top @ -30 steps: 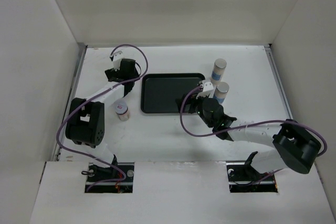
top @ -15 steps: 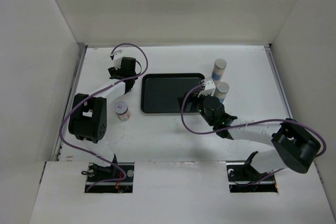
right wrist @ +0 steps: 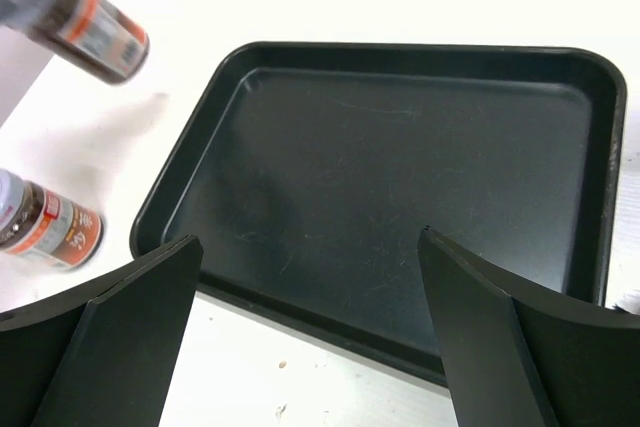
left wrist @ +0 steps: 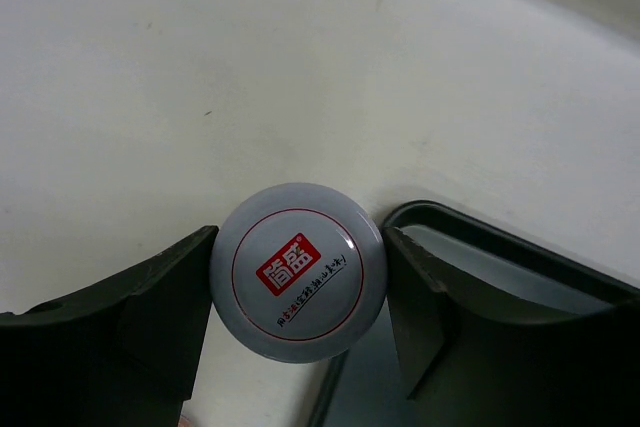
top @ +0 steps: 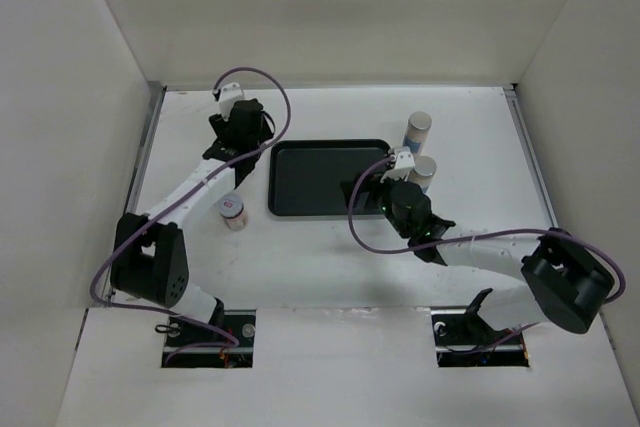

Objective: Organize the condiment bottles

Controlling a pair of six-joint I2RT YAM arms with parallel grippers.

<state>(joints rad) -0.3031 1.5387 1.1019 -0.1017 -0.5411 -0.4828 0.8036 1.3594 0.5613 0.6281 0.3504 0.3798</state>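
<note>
White table point(top: 330, 247), top view. Black tray point(top: 310, 182) lies flat on it, about centre, long side running left to right. Right of tray: two whitish bottles upright on table surface. Far bottle point(top: 418, 131) stands just off tray's far right corner; near bottle point(top: 424, 169) stands just beside it, toward near edge (partly hidden). Left of tray: brown jar point(top: 233, 211) upright, near tray's near left corner, not touching it. Second jar point(left wrist: 298, 270) is held by left gripper near tray's far left corner, clear of table.
</note>
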